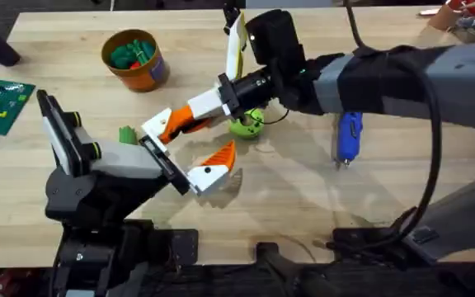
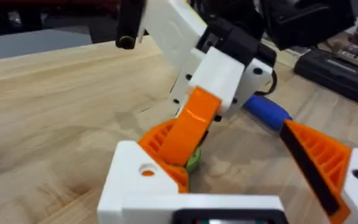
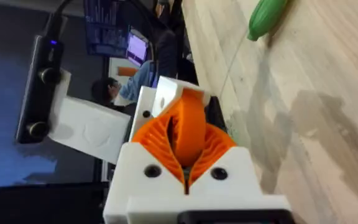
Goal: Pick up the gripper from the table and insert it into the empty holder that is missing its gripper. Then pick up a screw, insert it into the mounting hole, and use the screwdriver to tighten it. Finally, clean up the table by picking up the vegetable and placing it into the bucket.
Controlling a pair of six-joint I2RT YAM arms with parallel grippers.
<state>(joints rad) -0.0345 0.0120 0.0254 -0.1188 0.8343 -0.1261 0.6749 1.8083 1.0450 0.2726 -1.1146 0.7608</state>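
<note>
The overhead camera is looking down and forward across the wooden surface point(image 1: 303, 190) from above the arm bases at its near edge. The left wrist camera is sitting low and very close, facing the right pincer point(image 2: 194, 124) over its own white holder point(image 2: 166, 193). The right wrist camera is looking back, seemingly rolled sideways, at the left pincer point(image 3: 188, 140). All three are sharing the meeting point mid-surface.

My right arm reaches across toward nine o'clock, its right gripper point(image 1: 171, 124) clamped tight. My left gripper point(image 1: 190, 161) points toward three o'clock, fingers spread wide.
</note>
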